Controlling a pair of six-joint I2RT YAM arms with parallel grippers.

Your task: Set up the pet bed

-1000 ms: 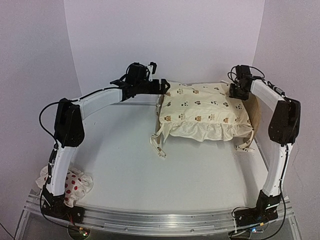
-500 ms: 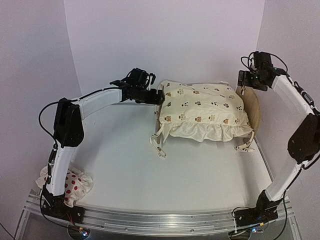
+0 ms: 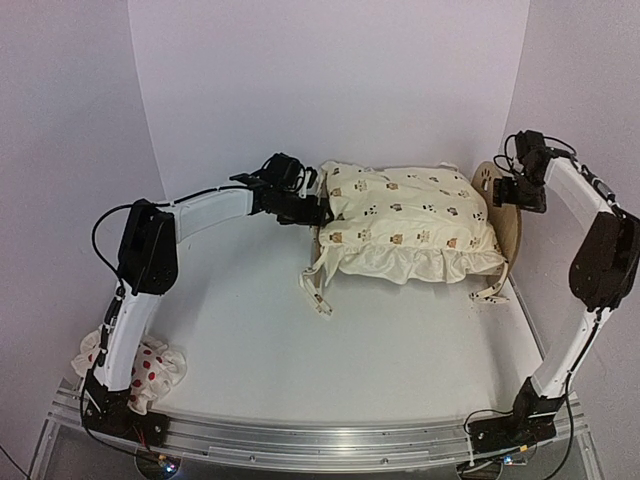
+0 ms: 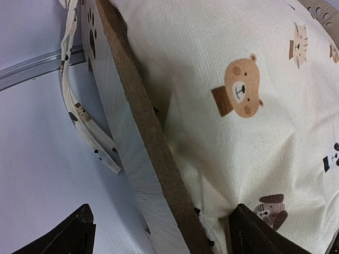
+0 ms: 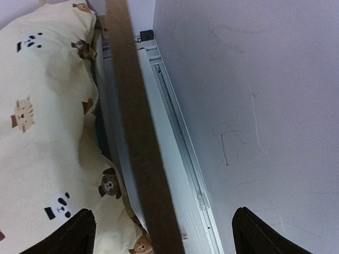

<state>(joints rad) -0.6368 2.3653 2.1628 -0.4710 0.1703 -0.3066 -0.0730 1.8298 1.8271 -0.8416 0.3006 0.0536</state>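
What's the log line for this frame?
left tool open, straddling footboard | right tool open, straddling headboard | cushion between them

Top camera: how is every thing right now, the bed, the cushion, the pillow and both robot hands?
Pet bed: standing upright, its base covered by the cushion.
Cushion: lying on the bed, ties hanging loose.
Spotted pillow: off the bed, at the table's near-left corner.
Left gripper: open, one finger on each side of the bed's end board.
Right gripper: open, one finger on each side of the other end board.
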